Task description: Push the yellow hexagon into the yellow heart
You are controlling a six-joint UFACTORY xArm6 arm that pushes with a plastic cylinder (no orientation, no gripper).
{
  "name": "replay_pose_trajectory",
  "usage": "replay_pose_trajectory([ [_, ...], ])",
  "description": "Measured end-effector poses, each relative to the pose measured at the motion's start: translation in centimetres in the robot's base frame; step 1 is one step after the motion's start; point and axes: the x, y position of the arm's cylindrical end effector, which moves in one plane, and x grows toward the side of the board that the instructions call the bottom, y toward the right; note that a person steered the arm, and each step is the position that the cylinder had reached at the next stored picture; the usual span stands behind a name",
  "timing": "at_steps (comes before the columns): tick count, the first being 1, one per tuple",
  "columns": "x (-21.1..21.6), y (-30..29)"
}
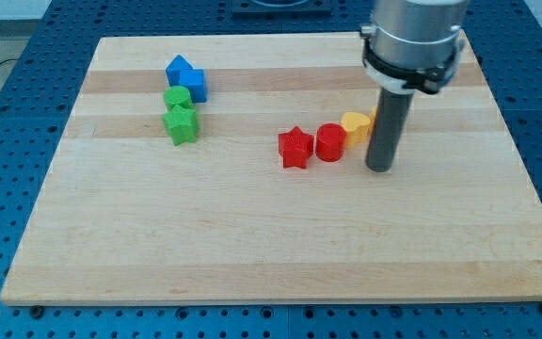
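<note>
A yellow block [354, 123] lies right of centre, touching the red cylinder [330, 142]; its shape looks like a heart or hexagon, I cannot tell which. A second yellow piece [372, 115] peeks out just behind the rod, mostly hidden. My tip [380, 168] rests on the board just below and to the right of the yellow blocks, close to them.
A red star [295, 147] sits left of the red cylinder. At the upper left are two blue blocks [185, 76], a green block [177, 97] and a green star-like block [182, 124] in a column. The wooden board [271, 245] lies on a blue perforated table.
</note>
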Motion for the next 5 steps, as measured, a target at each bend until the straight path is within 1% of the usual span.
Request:
replay_pose_trajectory([
  [1,-0.9,3.8],
  [2,-3.3,6.7],
  [3,-5.8,6.8],
  [5,-7.1,5.0],
])
